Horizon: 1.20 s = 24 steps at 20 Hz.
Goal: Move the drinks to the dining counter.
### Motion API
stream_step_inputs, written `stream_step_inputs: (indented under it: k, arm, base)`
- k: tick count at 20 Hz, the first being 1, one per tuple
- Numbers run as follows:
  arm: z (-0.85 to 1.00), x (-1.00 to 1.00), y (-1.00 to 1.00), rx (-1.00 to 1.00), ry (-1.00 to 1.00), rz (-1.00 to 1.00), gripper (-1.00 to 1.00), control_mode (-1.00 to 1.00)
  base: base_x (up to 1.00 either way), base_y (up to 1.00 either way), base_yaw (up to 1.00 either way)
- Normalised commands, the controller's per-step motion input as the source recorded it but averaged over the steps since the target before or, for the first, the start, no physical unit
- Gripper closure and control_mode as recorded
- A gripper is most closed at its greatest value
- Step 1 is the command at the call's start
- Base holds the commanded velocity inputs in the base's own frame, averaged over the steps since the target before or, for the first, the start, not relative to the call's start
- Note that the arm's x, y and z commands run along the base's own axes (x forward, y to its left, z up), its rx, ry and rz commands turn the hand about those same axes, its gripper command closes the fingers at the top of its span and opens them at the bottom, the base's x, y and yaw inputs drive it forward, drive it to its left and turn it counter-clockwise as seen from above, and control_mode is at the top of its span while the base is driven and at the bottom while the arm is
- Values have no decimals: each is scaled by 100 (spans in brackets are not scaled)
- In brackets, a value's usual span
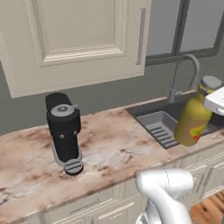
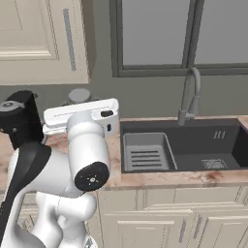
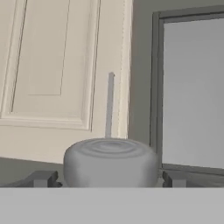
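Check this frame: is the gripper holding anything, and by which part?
Yes. The gripper holds a yellow bottle by its grey cap, lifted in the air in front of the sink.

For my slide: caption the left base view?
Mustard-yellow bottle held upright by the sink; black coffee machine on marble counter.

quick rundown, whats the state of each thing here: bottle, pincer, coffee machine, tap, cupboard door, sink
bottle: capped, lifted off the counter, upright, by the sink
pincer: fingers either side of the bottle's cap
coffee machine: upright on the counter, nothing under its spout
tap: no water running
cupboard door: closed
sink: dry
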Motion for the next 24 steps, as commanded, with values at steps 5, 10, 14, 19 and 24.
stream_step_inputs:
  k: [5,10,14,19,24]
  arm:
    - [0,0,0,0,0,0,100,100]
    - [0,0,0,0,0,0,100,100]
    - [0,0,0,0,0,0,100,100]
    - [0,0,0,0,0,0,100,100]
    - [0,0,0,0,0,0,100,100]
  base:
    - [-13,-9,-57]
    - [-18,-13,-57]
    - [-12,-8,-60]
    - [-8,-2,-68]
    - [-8,-2,-69]
